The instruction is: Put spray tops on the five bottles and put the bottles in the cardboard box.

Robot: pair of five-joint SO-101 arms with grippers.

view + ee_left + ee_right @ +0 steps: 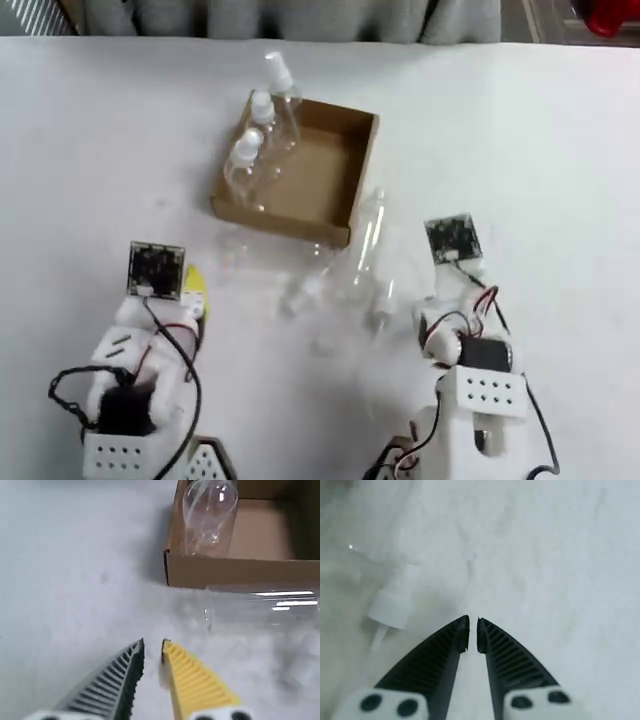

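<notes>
Capped bottles (262, 140) fill the cardboard box's (355, 180) left side; right side free. Loose bottles (365, 255) obstruct my approach before it.

matt brown cardboard box (364, 172), glossy clear plastic bottles (209, 515), ribbed matt plastic fingers (440, 660)

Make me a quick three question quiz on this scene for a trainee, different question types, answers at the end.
1. True or false: all five bottles are in the cardboard box.
2. The loose spray top lies: A) inside the box, B) on the table by the right pincer, C) on the box's rim.
3. Fill in: the left pincer holds ____.
Key: 1 false, some lie outside; 2 B; 3 nothing.
</notes>
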